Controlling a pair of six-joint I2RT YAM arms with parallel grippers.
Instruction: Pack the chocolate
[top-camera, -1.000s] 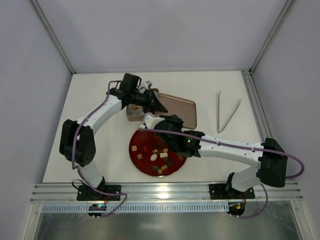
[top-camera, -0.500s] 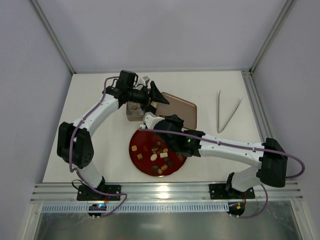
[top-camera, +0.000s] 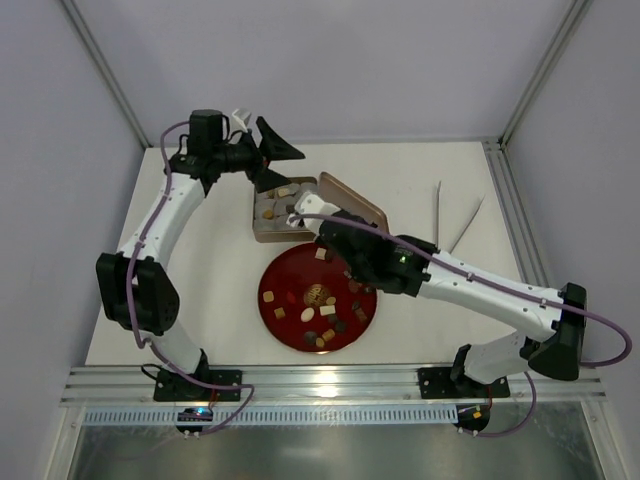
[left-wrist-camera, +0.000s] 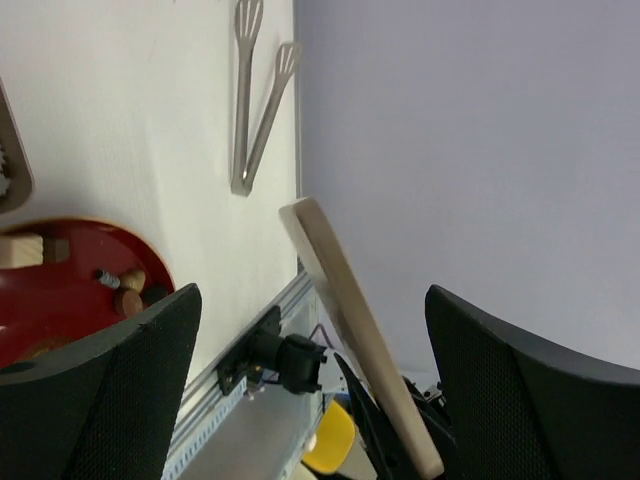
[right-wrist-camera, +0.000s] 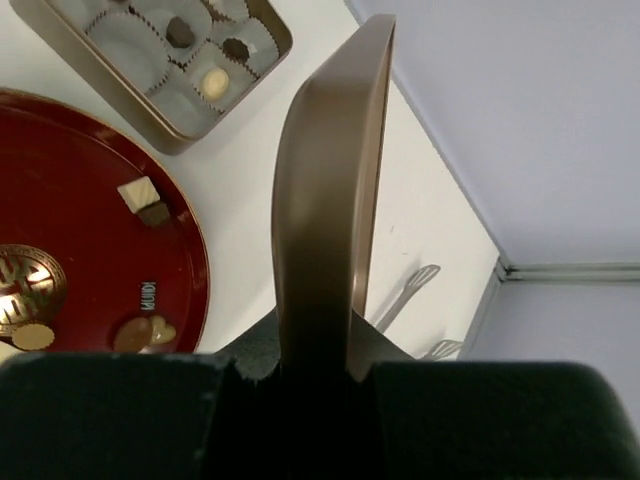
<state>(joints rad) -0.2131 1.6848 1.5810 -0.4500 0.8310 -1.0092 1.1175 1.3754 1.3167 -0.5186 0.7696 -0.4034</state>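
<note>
Bright, even light; soft shadows, sharp focus.

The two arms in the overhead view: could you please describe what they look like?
Both the left arm and right arm have white link shells, black joint housings and a purple cable looped alongside. The left end effector has black, finely textured fingers.

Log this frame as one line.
left gripper open, raised | right gripper gripping lid, tilted | box uncovered | chocolate mostly on red plate

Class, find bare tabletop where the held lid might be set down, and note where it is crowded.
Free: the table between lid and tongs, and left of the red plate. Crowded: centre, where box, plate and held lid cluster.
</note>
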